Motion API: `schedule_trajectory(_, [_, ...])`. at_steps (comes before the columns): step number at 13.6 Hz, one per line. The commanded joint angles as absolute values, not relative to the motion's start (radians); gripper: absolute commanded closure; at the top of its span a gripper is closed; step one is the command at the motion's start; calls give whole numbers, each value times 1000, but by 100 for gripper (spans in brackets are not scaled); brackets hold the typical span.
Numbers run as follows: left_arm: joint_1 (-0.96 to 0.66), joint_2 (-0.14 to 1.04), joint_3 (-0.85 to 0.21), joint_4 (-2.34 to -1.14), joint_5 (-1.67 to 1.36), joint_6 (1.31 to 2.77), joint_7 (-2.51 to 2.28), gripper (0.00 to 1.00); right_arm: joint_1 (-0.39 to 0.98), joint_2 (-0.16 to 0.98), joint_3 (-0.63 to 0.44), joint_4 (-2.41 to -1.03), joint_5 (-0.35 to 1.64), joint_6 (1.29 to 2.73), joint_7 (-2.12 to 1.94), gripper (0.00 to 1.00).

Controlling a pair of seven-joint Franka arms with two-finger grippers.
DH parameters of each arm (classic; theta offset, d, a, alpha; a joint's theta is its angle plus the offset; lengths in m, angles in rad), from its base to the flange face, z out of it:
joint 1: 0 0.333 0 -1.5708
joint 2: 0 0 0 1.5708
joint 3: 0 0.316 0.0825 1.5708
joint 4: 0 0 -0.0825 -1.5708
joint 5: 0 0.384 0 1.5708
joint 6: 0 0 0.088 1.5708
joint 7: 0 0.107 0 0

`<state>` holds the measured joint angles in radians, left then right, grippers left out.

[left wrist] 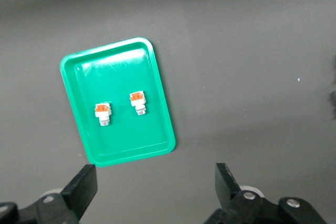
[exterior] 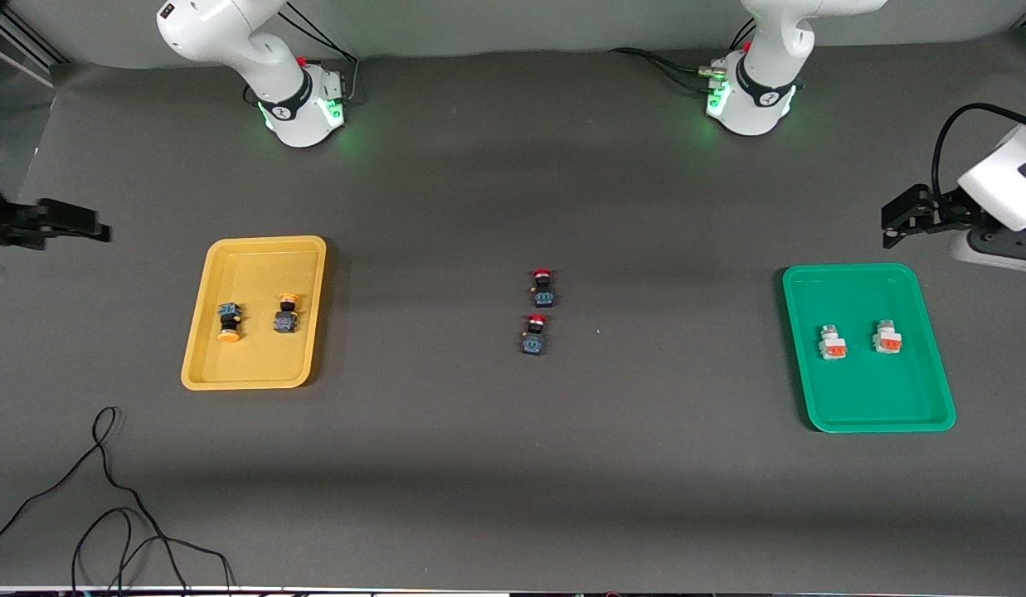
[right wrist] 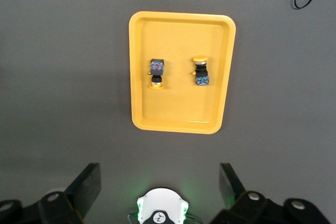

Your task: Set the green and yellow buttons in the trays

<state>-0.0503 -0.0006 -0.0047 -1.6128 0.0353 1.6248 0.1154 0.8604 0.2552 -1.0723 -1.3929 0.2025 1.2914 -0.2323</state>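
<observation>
Your sorting looks done: both yellow-capped buttons (exterior: 229, 322) lie in the yellow tray (exterior: 254, 249) toward the right arm's end, and both whitish-grey blocks (exterior: 833, 342) lie in the green tray (exterior: 867, 276) toward the left arm's end. The two red-capped buttons (exterior: 542, 287) stay mid-table, rightly unsorted. The left gripper (left wrist: 155, 184) and right gripper (right wrist: 160, 184) hang high, near their trays, jaws wide and empty, apparently retired.

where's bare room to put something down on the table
Bare cloth lies between the yellow tray and the red buttons, between those and the green tray, and along the camera-side strip past the cable. Each tray's middle holds two parts; its ends are free.
</observation>
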Motion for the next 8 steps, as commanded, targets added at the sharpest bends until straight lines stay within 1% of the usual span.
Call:
schedule_trajectory(1, [-72, -17, 11, -1621, 20, 1617, 29, 0, 853, 256, -1075, -1374, 186, 1276, -195, 0])
schedule_trajectory(5, [-63, -17, 11, -1621, 21, 1611, 29, 0, 853, 256, -1072, -1376, 190, 1276, -187, 0])
schedule_trajectory(6, [-63, -17, 11, -1620, 21, 1608, 29, 0, 835, 255, -1037, -1373, 189, 1278, -172, 0])
schedule_trajectory(8, [-63, -15, 11, -1621, 17, 1609, 28, 0, 708, 218, -880, -1374, 175, 1276, -126, 0])
